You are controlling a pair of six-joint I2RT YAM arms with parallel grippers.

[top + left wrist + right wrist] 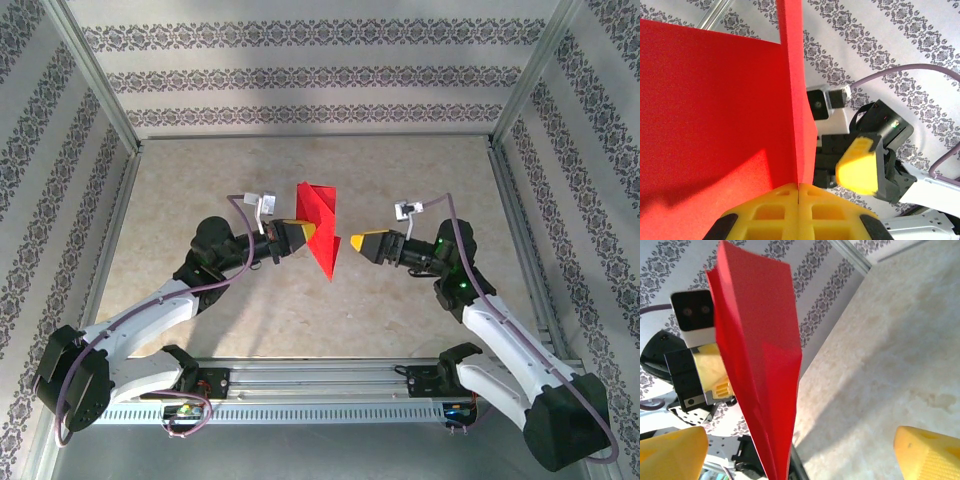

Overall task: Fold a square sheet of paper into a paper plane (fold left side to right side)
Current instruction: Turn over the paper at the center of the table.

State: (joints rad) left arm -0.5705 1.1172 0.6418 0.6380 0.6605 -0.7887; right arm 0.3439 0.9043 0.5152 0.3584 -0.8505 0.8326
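**Sup:** Where was the paper plane (pixel 320 232) when you checked?

**Op:** Off the table (pixel 200 200), up in the air over its mid area. I saw red paper folded to a slim dart, wide end on the far side and the point aimed back twd the arm bases. On the L wrist cam, one broad flat face ran left of a narrow flap standing edge-on along the crease.

**Sup:** Who had it?

**Op:** The left gripper (pixel 308 234). It came at the plane from the plane's left, yellow pads pressed tight together w/ the crease edge pinched between them, abt midway along the plane's length.

**Sup:** And the other side?

**Op:** The right gripper (pixel 356 243) sat just right of the plane, facing it but apart from it. Its jaws were spread wide, nothing in them. On its own cam I had one yellow fingertip (pixel 927 452) at each lower corner, w/ the plane hanging between and beyond them.

**Sup:** Anything else nr the plane?

**Op:** Just bare beige tabletop under it, and wallpapered walls (pixel 300 80) behind and to both sides.
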